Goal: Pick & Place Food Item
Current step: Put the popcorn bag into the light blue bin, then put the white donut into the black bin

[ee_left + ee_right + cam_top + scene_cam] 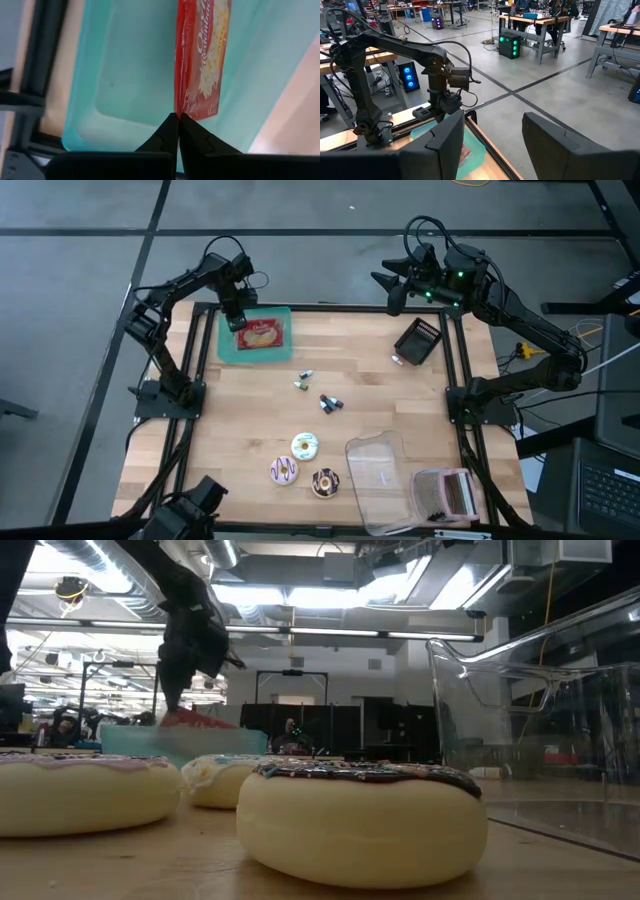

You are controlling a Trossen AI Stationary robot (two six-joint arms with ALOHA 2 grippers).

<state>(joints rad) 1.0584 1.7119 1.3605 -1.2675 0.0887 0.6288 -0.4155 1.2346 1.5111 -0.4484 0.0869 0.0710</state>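
Note:
A red and yellow snack packet (263,335) is over the teal tray (228,345) at the table's far left. My left gripper (238,322) points down over the tray's left part and is shut on the packet (205,60). In the low view the packet (200,720) shows just above the tray's rim (180,740); whether its lower end rests on the tray I cannot tell. My right gripper (495,145) is held high beyond the table's far right edge, open, with nothing between its fingers. My left gripper pinches the packet's sealed end (181,109) between its two fingertips, at one corner. The fingers come from above, pointing down. The packet slants away below them over the tray's floor (125,75).
Three doughnuts (305,445) (284,471) (325,482) lie near the front middle. To their right stand a clear container (380,480) and a small rack (450,495). A black basket (418,342) sits at the far right, with small bits (303,380) (330,402) mid-table.

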